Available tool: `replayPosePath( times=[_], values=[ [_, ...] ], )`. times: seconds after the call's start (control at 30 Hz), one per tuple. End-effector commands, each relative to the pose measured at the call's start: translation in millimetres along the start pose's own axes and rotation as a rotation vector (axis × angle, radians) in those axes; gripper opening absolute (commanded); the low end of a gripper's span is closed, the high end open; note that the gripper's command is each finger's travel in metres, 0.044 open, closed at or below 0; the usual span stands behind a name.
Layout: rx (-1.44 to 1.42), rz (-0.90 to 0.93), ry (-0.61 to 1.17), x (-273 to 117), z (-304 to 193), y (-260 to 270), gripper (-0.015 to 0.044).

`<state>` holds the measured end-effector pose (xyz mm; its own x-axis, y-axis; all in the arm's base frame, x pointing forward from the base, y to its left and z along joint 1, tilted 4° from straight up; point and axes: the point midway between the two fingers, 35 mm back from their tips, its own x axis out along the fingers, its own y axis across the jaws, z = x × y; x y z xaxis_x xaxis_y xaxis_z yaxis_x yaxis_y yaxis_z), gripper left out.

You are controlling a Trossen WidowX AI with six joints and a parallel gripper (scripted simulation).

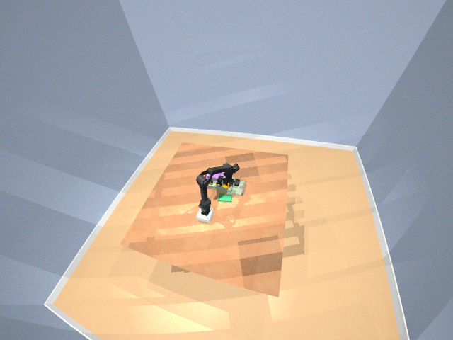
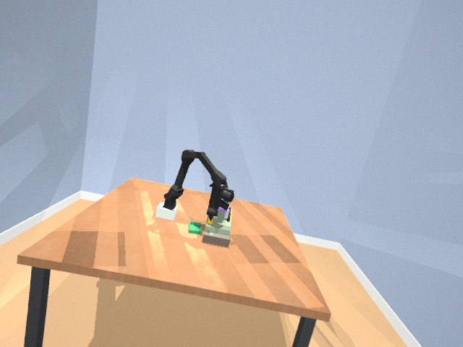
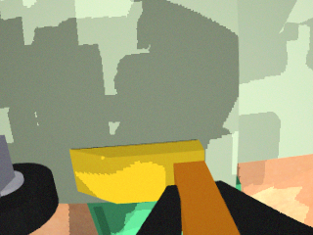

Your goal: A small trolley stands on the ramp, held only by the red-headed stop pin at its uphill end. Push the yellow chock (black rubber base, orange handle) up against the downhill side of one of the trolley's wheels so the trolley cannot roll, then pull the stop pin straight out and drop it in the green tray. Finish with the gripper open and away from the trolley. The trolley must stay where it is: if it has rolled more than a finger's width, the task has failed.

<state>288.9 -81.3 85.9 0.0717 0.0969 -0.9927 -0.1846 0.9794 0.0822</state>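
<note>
My gripper [image 1: 228, 182] [image 2: 210, 217] [image 3: 194, 192] is shut on the orange handle of the yellow chock [image 1: 224, 186] [image 2: 210, 221] [image 3: 122, 176]. The chock is over the near long edge of the pale green ramp [image 1: 238, 188] [image 2: 216, 232] [image 3: 171, 93]; its black base is hidden, so I cannot tell whether it rests on the ramp. In the wrist view a black trolley wheel [image 3: 36, 201] is left of the chock, with a narrow visible gap. The purple trolley [image 1: 216, 176] [image 2: 222, 209] stands on the ramp, partly behind the arm. A small bit of the red pin head [image 1: 205, 176] shows.
The green tray [image 1: 224, 198] [image 2: 194, 228] [image 3: 129, 217] lies on the table beside the ramp's near side, partly below the chock in the wrist view. The arm's white base [image 1: 204, 214] [image 2: 166, 212] stands on the wooden table. The ramp's low end has a brownish end face [image 2: 215, 240].
</note>
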Motion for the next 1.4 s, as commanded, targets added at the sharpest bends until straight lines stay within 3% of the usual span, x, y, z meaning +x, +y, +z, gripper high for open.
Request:
replayPosePath(
  times=[0.0, 0.77, 1.0, 1.37],
  values=[
    [0.005, 0.006, 0.0, 0, 0, 5, 0.0],
    [0.001, 0.001, -0.001, -1, 2, 14, 0.0],
    [0.001, 0.001, -0.001, -1, 2, 14, 0.0184],
    [0.005, 0.007, 0.0, -30, 1, 14, 0.019]
  ],
)
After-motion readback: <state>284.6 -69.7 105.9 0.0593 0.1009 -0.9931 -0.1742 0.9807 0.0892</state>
